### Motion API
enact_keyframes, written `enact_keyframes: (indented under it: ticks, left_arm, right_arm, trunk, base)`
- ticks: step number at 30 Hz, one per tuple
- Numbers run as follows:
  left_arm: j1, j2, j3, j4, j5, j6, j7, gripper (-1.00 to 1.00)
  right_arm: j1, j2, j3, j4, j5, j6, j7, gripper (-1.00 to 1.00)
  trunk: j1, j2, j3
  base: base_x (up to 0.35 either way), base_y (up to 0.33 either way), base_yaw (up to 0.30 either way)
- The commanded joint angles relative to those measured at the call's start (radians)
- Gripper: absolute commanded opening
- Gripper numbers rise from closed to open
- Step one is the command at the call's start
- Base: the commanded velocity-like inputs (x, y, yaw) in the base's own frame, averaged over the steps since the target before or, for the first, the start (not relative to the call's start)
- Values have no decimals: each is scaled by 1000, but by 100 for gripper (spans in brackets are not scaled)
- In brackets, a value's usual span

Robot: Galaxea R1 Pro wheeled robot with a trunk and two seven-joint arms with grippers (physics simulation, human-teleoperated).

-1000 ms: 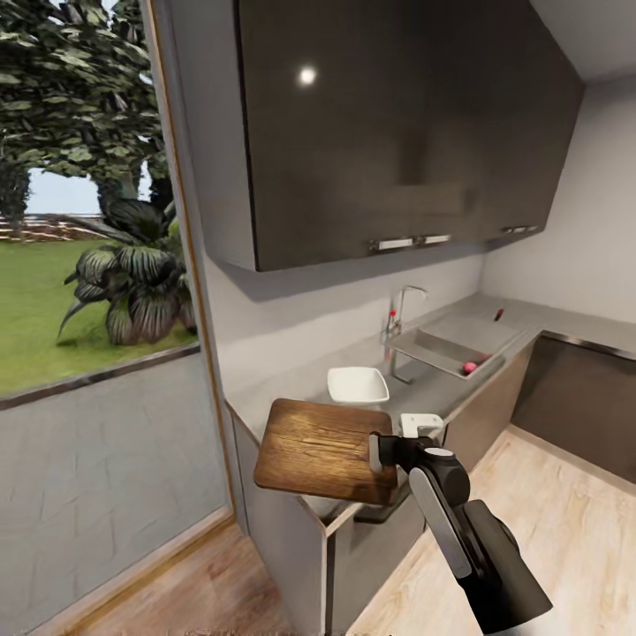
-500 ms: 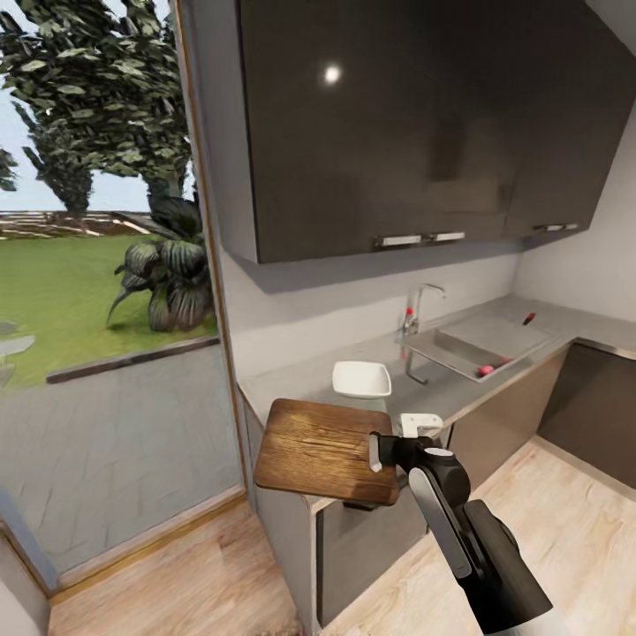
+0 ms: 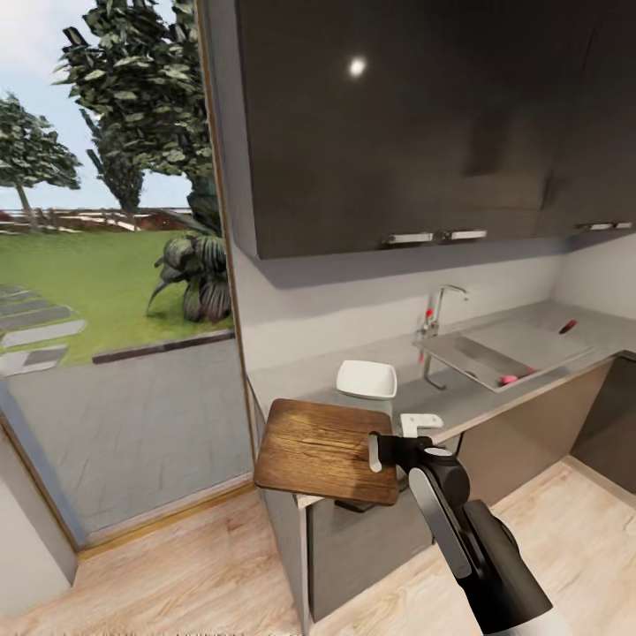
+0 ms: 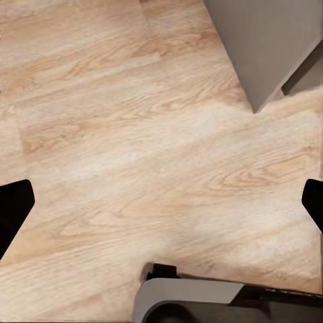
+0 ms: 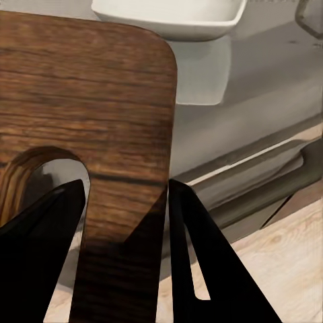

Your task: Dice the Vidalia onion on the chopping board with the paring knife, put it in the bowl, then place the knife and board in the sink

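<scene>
Chopping board (image 3: 322,450) level, clamped at its slot-handle edge between the right tool's (image 5: 124,202) fingers.

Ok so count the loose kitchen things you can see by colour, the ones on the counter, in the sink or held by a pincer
Brown: 1, the chopping board, gripped by the right pincer.
White: 1, the bowl on the countertop.
Pinkish-red: 1, the Vidalia onion in the sink.
Red-handled: 1, the paring knife on the counter.
Total: 4.
</scene>
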Motion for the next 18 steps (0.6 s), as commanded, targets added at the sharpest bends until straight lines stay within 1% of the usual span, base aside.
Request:
enact_keyframes:
  ticks: [1, 18]
  left_arm:
    - [0, 0, 3, 0, 3, -2, -3, 100]
    - [0, 0, 3, 0, 3, -2, -3, 100]
  right_arm:
    - [0, 0, 1, -1, -11, 1, -10, -100]
    - [0, 0, 3, -2, -11, 1, -10, -100]
  trunk:
    - [0, -1, -1]
    - [0, -1, -13]
  base:
    - [0, -317, 250]
    - [0, -317, 249]
